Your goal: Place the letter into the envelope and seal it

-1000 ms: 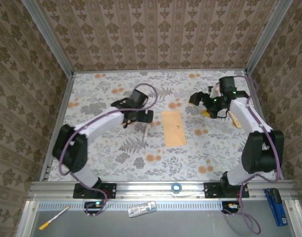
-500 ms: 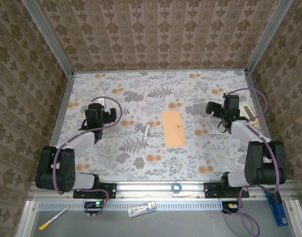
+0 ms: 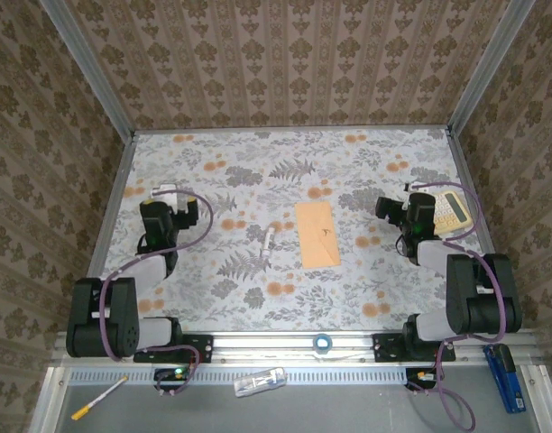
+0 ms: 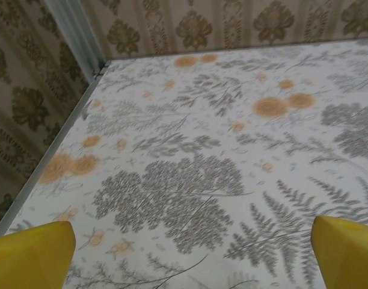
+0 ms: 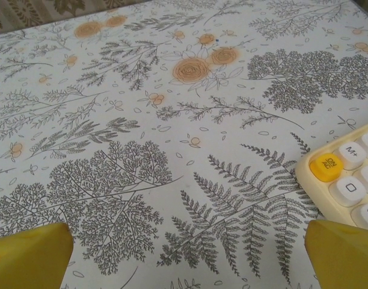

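A pale yellow calculator [image 3: 452, 211] with white keys lies by the right edge of the bench [image 3: 222, 298], just beside the right arm's wrist. In the right wrist view its rounded corner, one key yellow, sits near the right-hand fingertip [image 5: 343, 253]. A small slender whitish thing [image 3: 269, 239], too small to identify, lies just left of the envelope [image 3: 317, 234], between it and the left arm. Beyond the near edge, on the metal rail and the tray before it, are a blue ring [image 3: 323, 343], a clear plastic item [image 3: 260, 382], a yellow-tipped pen [image 3: 99, 398] and a blue block [image 3: 503, 377].

The envelope lies flat about the middle of the bench, a little toward the right edge, its long sides running near to far. It lies between the two arms and well apart from both. The left pincer [image 4: 189, 256] hangs near the left edge, the right pincer [image 5: 187, 256] near the right edge. Both stand wide and hold nothing.

The envelope is a plain tan oblong of kraft paper with a small dark mark near its middle. The bench cloth is pale, printed with grey ferns and orange blooms. The fingertips are yellow wedges.
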Motion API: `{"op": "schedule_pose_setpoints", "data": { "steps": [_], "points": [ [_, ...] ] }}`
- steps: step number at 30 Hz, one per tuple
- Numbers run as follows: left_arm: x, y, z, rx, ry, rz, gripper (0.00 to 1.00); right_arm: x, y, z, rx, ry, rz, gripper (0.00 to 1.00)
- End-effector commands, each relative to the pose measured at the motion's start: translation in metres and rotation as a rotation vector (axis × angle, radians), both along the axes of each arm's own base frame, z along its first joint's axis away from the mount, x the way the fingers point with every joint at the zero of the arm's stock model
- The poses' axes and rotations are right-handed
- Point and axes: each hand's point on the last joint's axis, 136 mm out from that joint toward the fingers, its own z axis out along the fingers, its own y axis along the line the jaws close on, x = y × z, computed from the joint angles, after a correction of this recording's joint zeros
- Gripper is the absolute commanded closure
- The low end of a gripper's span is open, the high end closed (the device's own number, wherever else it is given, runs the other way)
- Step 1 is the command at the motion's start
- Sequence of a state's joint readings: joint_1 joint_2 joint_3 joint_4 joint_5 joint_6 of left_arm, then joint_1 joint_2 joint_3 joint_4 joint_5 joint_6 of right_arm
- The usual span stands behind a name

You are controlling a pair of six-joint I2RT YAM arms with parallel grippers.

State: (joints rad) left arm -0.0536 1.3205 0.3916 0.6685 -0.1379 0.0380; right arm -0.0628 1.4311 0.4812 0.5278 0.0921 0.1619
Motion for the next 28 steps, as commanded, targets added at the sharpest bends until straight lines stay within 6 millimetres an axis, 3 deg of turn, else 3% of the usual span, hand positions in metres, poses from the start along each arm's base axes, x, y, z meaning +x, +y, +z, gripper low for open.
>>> {"op": "schedule_pose_setpoints", "data": {
  "steps": [1, 5, 11, 28],
  "points": [
    [0.01, 0.004, -0.01, -0.019, -0.072, -0.019, 0.0, 0.013, 0.003, 0.018, -0.029, -0.091, 0.028, 0.0],
    [0.014, 0.004, -0.03, -0.033, -0.016, -0.009, 0.0, 0.01, 0.007, 0.019, -0.039, -0.11, 0.044, 0.0],
    [0.021, -0.007, -0.03, -0.006, -0.008, -0.07, 0.0, 0.012, 0.024, 0.01, -0.138, -0.178, 0.075, 0.0],
    [0.021, -0.007, -0.029, -0.003, -0.013, -0.073, 0.0, 0.007, 0.017, 0.009, -0.16, -0.153, 0.008, 0.0]
  ]
}}
